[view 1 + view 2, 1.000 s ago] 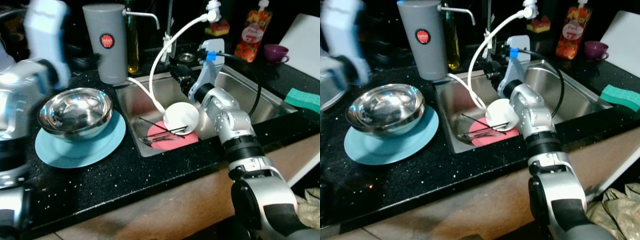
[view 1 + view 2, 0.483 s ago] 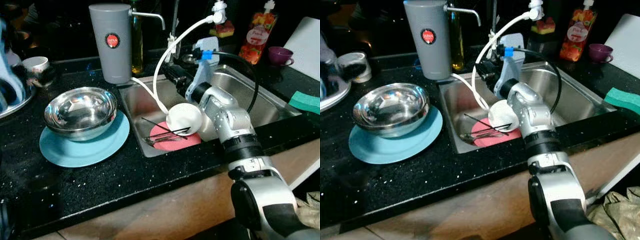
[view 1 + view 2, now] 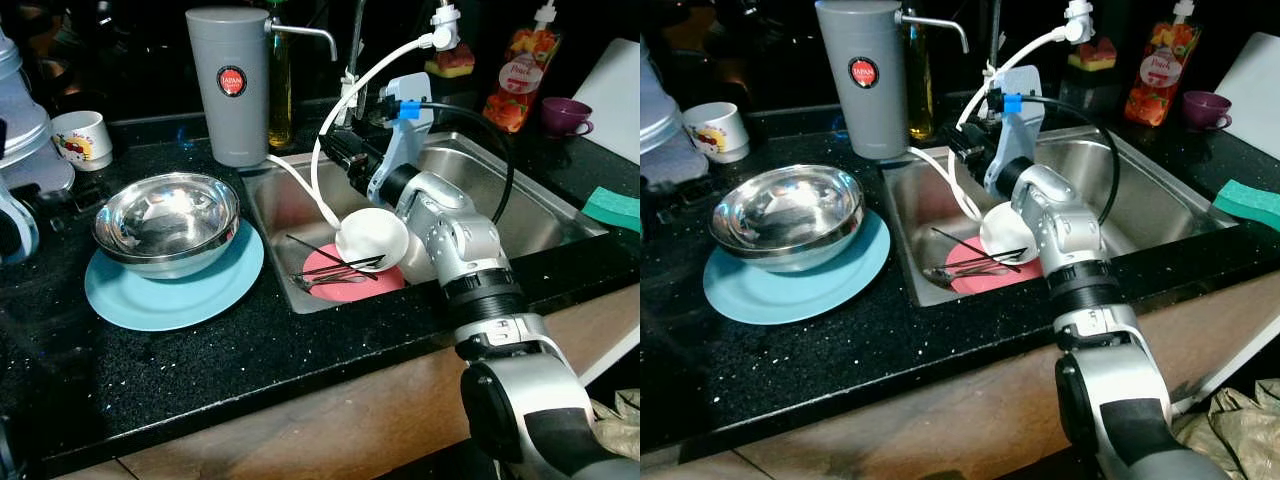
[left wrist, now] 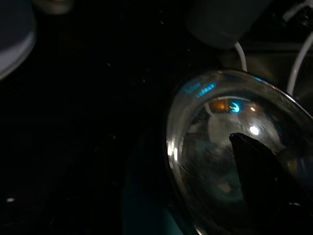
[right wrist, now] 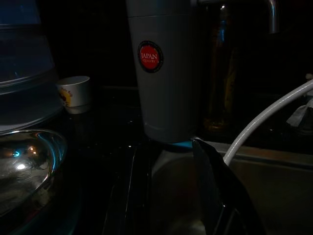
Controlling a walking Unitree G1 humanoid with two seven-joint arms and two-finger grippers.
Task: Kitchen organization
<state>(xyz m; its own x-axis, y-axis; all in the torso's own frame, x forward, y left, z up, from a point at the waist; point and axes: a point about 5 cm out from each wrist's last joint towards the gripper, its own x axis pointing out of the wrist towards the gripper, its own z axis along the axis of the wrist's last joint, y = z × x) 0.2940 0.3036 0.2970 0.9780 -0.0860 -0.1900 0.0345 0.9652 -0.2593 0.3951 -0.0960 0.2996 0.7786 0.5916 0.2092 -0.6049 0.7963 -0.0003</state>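
1. The right arm (image 3: pixel 455 240) reaches over the sink (image 3: pixel 520 215); its right gripper (image 3: pixel 345 158) hangs near the back left corner, beside the white hose (image 3: pixel 350 95) that loops down from the tap. Whether its fingers are apart or together cannot be told.
2. In the sink lie a pink plate (image 3: pixel 345 283), a white bowl (image 3: pixel 372 236) tilted on it, and cutlery (image 3: pixel 330 272) across the plate.
3. On the black counter (image 3: pixel 200 350), left of the sink, a steel bowl (image 3: pixel 165 220) sits on a blue plate (image 3: pixel 175 295).
4. A grey canister (image 3: pixel 232 85) stands behind, at the sink's corner; a small cup (image 3: pixel 82 138) stands further left.
5. The left gripper (image 4: pixel 259 166) shows as one dark finger over the steel bowl in the left wrist view; its spread cannot be told.
6. A green sponge (image 3: pixel 612 207) lies at the right edge, cut off.
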